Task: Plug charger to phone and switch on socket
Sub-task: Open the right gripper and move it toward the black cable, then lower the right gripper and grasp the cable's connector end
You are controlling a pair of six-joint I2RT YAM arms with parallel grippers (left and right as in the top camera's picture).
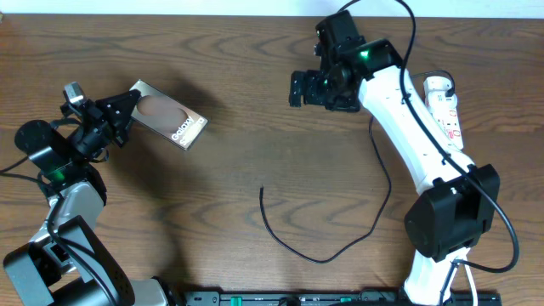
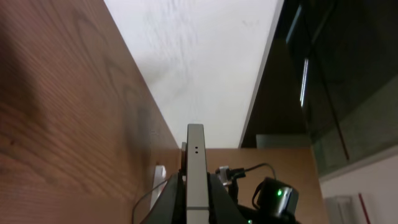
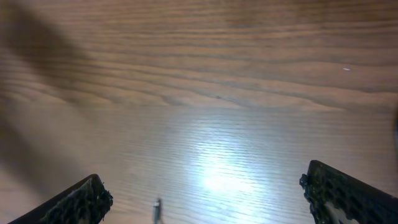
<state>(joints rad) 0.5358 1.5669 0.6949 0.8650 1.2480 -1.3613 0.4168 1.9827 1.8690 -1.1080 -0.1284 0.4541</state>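
Observation:
The brown phone [image 1: 170, 116] with white lettering is held off the table at the left, tilted, by my left gripper [image 1: 127, 106], which is shut on its near end. The left wrist view shows the phone's thin grey edge [image 2: 195, 168] clamped between the fingers [image 2: 195, 208]. The thin black charger cable [image 1: 380, 183] runs down from the socket area and curves to its free tip [image 1: 262, 190] on the table; the tip shows in the right wrist view [image 3: 157, 206]. My right gripper [image 1: 304, 87] is open and empty, high above the table. The white socket strip [image 1: 445, 109] lies at the far right.
The right arm's white links [image 1: 408, 119] and black base [image 1: 450, 217] stand beside the socket strip. The wooden table's far edge meets a white wall [image 2: 199, 68].

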